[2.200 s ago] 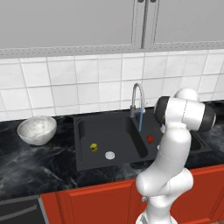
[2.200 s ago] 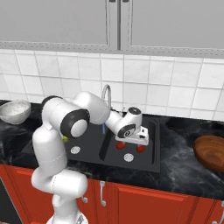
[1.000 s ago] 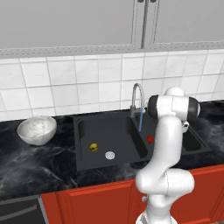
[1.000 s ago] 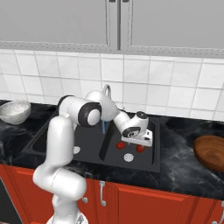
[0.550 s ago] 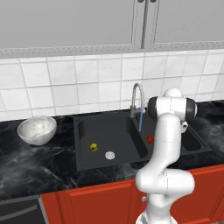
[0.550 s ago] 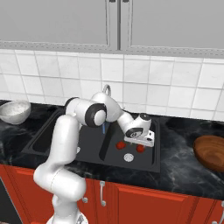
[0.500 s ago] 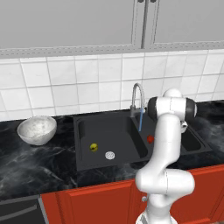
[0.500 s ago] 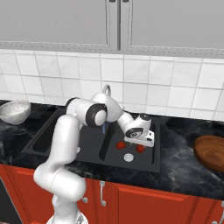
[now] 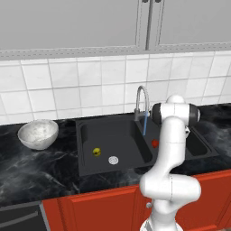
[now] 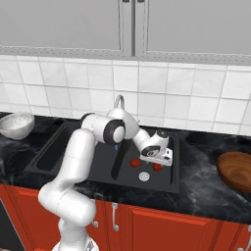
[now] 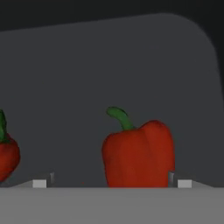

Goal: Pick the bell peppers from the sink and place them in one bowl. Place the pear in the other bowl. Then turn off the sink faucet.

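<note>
Down in the right basin of the sink [image 10: 73, 139], the pincer [image 10: 158, 164] is spread wide, holding nothing (one red bell pepper [image 11: 139, 154] sits right in front, between its tips).

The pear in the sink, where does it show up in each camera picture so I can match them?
Left base view: the pear lies in the left basin, left of that basin's drain disc.
Shared landmark: the sink faucet, behind the sink.
</note>
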Controlling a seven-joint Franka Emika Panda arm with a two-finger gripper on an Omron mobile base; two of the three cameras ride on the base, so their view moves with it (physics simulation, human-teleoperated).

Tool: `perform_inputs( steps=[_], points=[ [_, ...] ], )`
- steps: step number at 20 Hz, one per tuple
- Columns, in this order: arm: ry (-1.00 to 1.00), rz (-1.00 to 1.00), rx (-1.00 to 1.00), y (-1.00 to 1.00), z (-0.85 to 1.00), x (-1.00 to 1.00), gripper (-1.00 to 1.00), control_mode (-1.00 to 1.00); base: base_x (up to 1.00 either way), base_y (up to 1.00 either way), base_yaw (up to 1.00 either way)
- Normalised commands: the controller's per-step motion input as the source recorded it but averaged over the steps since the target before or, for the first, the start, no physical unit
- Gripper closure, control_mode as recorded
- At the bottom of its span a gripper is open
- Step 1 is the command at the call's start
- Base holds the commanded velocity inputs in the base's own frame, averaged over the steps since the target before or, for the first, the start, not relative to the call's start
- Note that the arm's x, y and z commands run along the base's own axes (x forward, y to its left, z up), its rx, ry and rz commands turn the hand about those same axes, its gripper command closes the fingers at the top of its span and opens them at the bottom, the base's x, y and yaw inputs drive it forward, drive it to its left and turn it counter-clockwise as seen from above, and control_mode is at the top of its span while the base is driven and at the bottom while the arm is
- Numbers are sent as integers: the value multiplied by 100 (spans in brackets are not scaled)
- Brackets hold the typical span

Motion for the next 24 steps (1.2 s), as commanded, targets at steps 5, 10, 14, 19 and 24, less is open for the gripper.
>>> perform_inputs(
  steps=[5,10,14,19,24],
  points=[
    [0,0,1,-17,-22,23,-100,-100,0,0,0],
    [0,0,0,-20,-21,15,-100,-100,0,0,0],
    [0,0,0,-40,-27,0,-100,-100,0,0,0],
    [0,0,0,-52,-28,0,-100,-100,0,0,0],
    [0,0,0,-61,-26,0,-100,-100,0,0,0]
  ],
)
